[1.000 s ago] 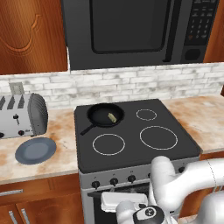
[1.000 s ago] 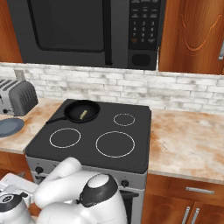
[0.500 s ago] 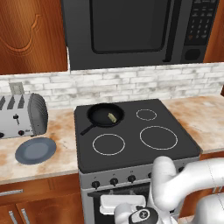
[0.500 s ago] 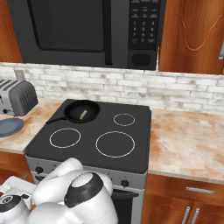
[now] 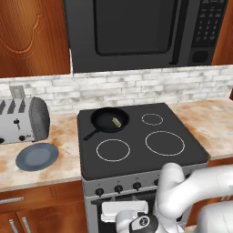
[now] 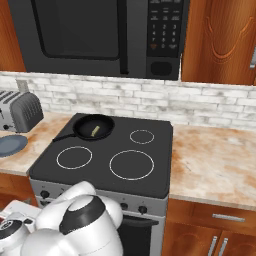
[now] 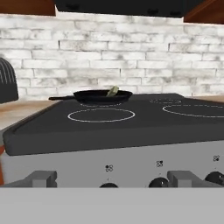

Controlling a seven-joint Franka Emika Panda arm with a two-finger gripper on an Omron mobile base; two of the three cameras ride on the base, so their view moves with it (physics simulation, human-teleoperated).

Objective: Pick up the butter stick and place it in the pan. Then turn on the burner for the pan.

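Two fingers (image 7: pixel 109 179) spread apart, level at the stove's knobs (image 7: pixel 159 181), butter stick (image 7: pixel 113 91) in the pan (image 7: pixel 103 96)

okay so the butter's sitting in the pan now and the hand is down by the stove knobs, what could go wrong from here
1. Several similar knobs line the stove front; turning the wrong one would heat a bare ring instead of the back-left burner under the pan.
2. The gripper sits low, close to the panel; a misaligned approach could bump it or slip off a knob.
3. The butter stick could scorch if unattended.
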